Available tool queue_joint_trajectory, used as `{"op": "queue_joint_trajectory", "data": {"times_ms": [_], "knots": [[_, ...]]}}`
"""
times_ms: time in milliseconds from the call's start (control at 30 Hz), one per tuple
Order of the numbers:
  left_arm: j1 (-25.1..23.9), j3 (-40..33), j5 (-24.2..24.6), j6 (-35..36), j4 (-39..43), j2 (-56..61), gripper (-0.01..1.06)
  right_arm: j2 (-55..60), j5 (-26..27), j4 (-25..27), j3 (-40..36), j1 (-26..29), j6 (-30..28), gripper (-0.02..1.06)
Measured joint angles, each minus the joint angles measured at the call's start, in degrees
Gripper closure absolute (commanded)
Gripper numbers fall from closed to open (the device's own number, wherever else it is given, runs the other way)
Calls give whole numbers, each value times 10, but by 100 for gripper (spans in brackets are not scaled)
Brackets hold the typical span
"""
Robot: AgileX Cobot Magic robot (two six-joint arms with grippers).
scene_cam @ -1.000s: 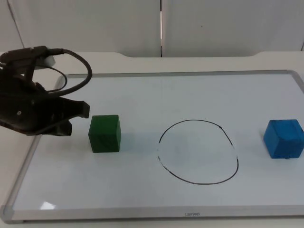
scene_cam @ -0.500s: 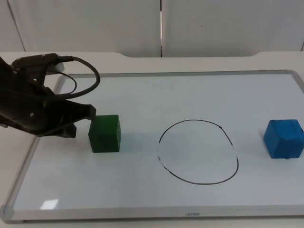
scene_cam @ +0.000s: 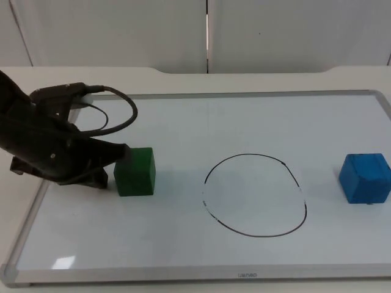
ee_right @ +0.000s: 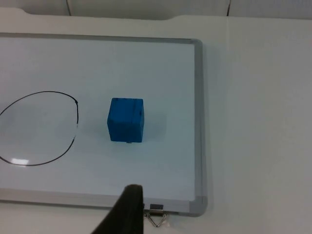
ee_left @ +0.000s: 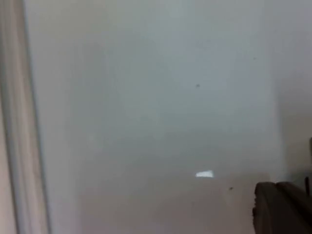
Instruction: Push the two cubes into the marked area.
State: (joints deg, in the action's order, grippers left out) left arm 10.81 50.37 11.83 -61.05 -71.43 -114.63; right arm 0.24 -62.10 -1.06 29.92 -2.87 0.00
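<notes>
Left cube (scene_cam: 135,171) and right cube (scene_cam: 365,177) flank the ring (scene_cam: 255,195).

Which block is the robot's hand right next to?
The green cube. The left gripper sits right against its side, while the blue cube stands alone on the far side of the drawn circle.

Bright even light, small glare patch on whiteboard (scene_cam: 61,264), blurred left wrist view.
</notes>
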Motion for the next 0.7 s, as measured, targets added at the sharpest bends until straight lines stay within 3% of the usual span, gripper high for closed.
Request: {"op": "queue_joint_trajectory", "data": {"times_ms": [700], "knots": [[54,10,-15,-5,-18,-1,105,0,0,0,0,0,0,-1]]}}
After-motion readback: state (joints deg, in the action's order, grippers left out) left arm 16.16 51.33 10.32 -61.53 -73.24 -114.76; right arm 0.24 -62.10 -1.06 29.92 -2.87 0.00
